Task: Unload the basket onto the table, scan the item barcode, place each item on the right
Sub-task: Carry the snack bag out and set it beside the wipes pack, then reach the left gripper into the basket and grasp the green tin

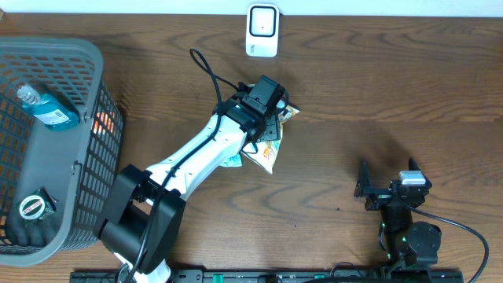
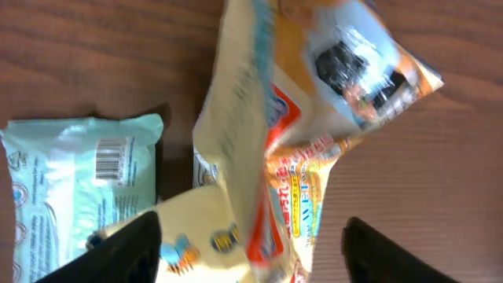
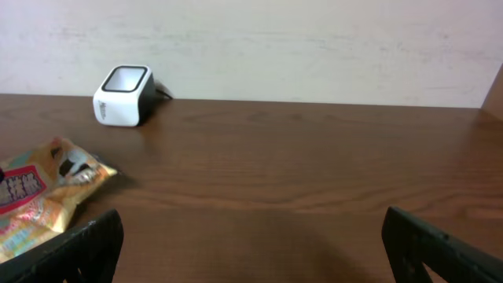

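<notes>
My left tool is hanging with its fingers spread wide, gripping nothing, over the yellow-and-orange snack packet, which is lying crumpled on the desk on my side of the scanner and apart from it. A pale green packet is lying just beside it, barcode up, a little further from the scanner. My right tool is sitting wide open and empty well to the scanner's right and nearer me, while a grey basket is standing far to the scanner's left, holding a blue bottle.
</notes>
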